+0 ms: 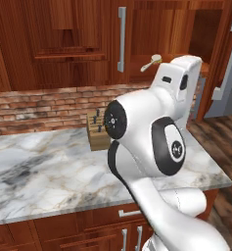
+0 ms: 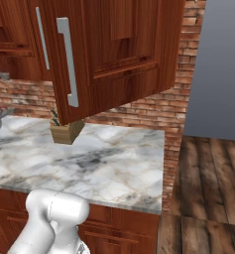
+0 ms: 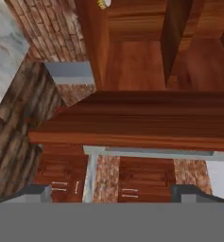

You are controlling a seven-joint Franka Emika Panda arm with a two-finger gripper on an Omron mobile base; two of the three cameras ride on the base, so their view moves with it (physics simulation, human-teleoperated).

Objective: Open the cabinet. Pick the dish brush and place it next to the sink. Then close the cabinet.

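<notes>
Pincer [image 3: 111, 196] hanging w/ jaws spread, nothing in it, by open cabinet [image 1: 151, 29]; dish brush [image 1: 151, 62] lying on shelf inside, handle running sideways.

A wooden knife block [image 1: 98, 131] is standing on the marble table [image 1: 44, 169] against the red brick wall [image 1: 34, 109], with dark wooden floor planks [image 2: 208, 193] lying to the right.

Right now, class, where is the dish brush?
In the left base view the dish brush lies on the shelf inside the open cabinet, right of the silver bar handle.
</notes>
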